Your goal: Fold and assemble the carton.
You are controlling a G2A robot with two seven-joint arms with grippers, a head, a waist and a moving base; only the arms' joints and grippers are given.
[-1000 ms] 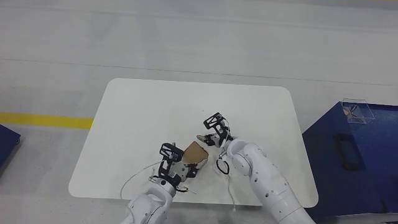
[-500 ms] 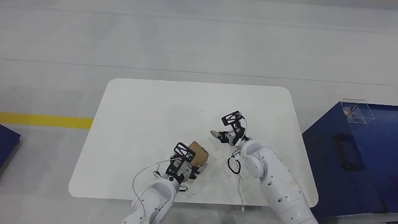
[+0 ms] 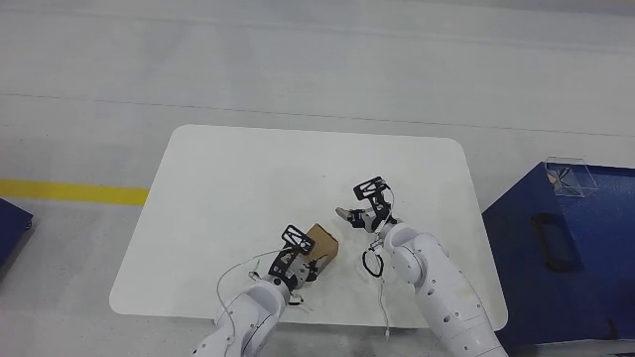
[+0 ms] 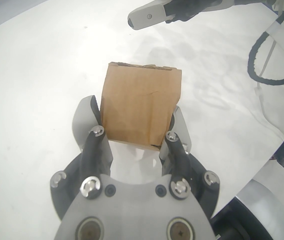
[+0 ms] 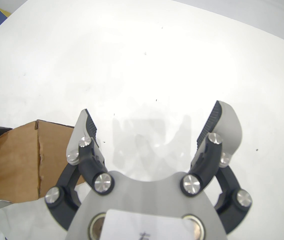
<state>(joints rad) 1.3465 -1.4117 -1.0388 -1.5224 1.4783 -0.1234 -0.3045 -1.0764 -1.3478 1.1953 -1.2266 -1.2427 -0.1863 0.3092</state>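
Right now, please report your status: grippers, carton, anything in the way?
Left gripper shut on the cardboard carton. Right gripper open, empty, beside the carton, not touching. No obstacle between them.

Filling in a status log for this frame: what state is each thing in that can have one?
carton: folded into a box shape, clamped at its sides.
left gripper: shut on the carton.
right gripper: open, empty, apart from the carton.
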